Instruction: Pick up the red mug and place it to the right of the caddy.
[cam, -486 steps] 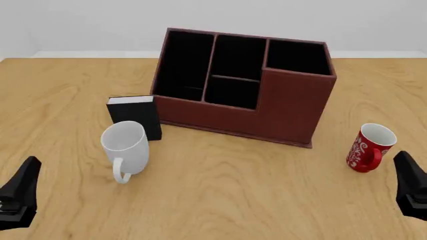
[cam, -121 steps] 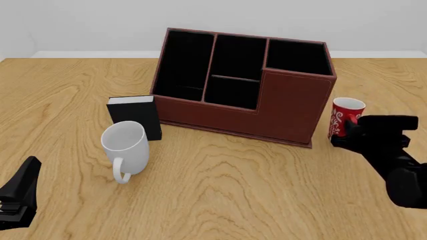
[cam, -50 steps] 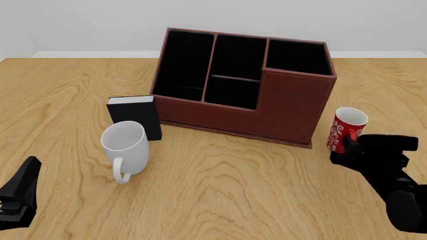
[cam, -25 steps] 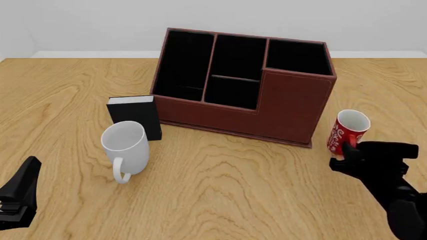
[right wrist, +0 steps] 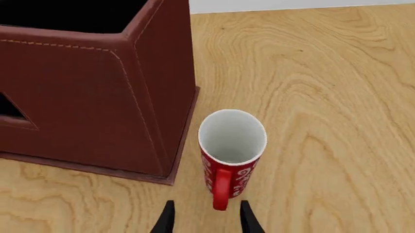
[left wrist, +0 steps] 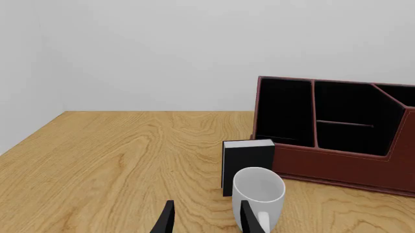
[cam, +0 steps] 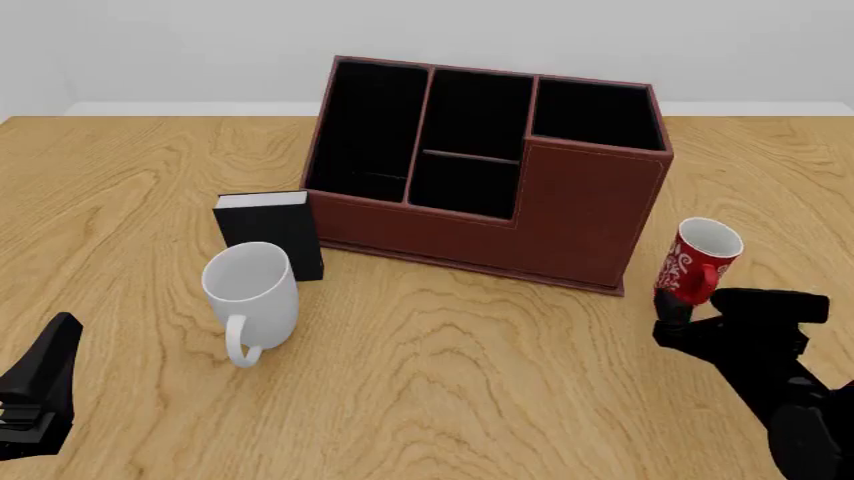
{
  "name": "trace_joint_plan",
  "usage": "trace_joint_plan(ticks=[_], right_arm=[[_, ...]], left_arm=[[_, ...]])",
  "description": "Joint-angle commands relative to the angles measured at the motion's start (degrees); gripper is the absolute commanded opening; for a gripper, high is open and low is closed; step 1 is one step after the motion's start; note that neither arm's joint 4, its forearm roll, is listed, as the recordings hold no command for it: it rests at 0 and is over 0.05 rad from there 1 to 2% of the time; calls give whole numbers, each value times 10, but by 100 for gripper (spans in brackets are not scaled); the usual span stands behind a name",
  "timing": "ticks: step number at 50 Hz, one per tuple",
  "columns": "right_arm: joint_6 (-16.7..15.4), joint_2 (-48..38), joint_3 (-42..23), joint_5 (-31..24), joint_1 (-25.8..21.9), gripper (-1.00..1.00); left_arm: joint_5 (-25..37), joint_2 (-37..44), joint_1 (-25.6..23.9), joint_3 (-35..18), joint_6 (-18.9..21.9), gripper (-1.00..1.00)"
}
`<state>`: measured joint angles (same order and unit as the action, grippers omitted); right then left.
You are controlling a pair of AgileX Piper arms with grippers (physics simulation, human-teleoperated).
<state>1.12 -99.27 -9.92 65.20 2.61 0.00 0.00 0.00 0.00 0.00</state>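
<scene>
Standing upright on the wooden table (cam: 441, 400), the red mug (cam: 697, 262) sits just beside the caddy (cam: 561, 215), off its right end, handle toward the camera. The right gripper (right wrist: 204, 221) hangs close in front of it, fingers parted on either side of the handle without visibly clamping it. The left gripper (left wrist: 204, 221), parted and empty, idles near the white mug (cam: 254, 295) and black book (cam: 271, 232).

Front view looks down from above; both wrist views sit low, sharing the reddish-brown leather compartmented caddy (cam: 487, 170).
</scene>
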Motion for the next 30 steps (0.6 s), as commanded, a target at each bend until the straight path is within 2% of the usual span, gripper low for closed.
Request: trace_joint_plan(ticks=[1,18,24,30], right_arm=[[12,-8,7,-3,-8,100],[14,4,23,5,-4,100],[13,45,44,-7,1,100],[18,133,83,-37,12,100]], left_arm=[[0,0,0,0,0,100],[0,0,0,0,0,100],[0,0,0,0,0,100],[0,0,0,0,0,100]])
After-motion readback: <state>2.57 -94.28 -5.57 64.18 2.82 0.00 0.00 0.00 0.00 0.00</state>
